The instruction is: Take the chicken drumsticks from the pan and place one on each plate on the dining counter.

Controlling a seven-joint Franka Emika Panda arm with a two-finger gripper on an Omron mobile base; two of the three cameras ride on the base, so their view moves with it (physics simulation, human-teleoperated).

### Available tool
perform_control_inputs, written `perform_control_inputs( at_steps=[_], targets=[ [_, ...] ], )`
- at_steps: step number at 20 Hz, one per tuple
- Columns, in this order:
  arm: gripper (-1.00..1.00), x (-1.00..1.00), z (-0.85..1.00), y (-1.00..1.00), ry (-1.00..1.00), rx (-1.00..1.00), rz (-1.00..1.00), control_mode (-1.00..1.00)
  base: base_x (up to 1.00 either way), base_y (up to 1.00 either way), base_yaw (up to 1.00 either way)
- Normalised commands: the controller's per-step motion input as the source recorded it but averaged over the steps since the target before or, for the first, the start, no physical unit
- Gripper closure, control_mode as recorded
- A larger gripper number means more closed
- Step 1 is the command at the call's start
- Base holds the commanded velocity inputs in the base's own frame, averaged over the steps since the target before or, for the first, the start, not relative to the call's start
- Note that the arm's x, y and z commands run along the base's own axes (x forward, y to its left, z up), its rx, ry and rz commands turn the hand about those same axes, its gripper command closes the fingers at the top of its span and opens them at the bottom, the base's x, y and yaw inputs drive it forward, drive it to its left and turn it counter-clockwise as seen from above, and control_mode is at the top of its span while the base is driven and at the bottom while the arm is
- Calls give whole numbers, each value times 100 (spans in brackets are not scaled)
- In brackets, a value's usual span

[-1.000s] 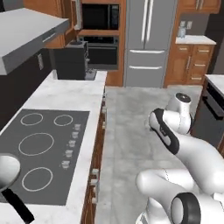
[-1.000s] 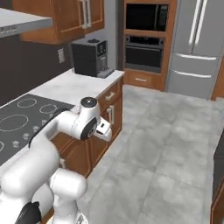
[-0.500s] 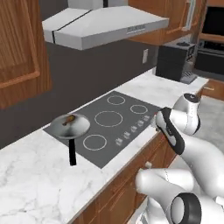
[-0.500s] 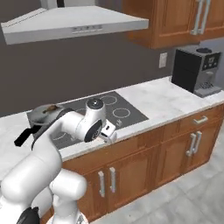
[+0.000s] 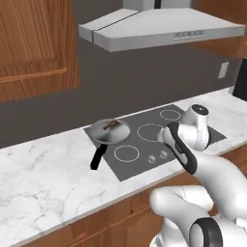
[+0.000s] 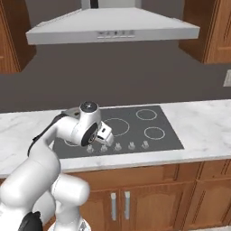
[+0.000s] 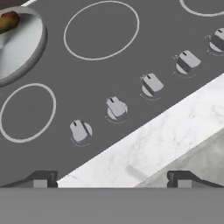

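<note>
On the white marble bench (image 5: 53,178) with the flat black cooktop (image 5: 144,140), the round grey metal pan (image 5: 110,131) with the straight black handle sits on the burner at about 9 o'clock of the cooktop in the left base view. A small brown chicken drumstick (image 5: 112,125) lies in it, near the far rim. In the hand view the pan (image 7: 17,43) is at 10 o'clock, with a golden-brown drumstick (image 7: 8,20) at its top edge. I can only make out one drumstick for sure.

The robot's tool (image 7: 111,179) is held wide, with nothing in it. It hangs over the front edge of the cooktop, above the row of small grey knobs (image 7: 116,107), well apart from the pan.

The step now looks like getting to the first drumstick. To do it well, the tool should move toward the pan and stop right over the meat. It should turn so its two tips sit on each side of the thin part. Then it should go down slowly, miss the pan's rim, and close gently. The drumstick is small and round, so it may roll or slip.
</note>
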Motion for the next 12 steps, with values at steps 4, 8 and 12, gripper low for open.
perform_control_inputs(
  at_steps=[4,8,12],
  targets=[
    [-100,0,0,0,0,0,0,100,38,-50,42],
    [-100,0,0,0,0,0,0,100,66,-32,43],
    [-100,0,0,0,0,0,0,100,84,-7,45]
  ],
)
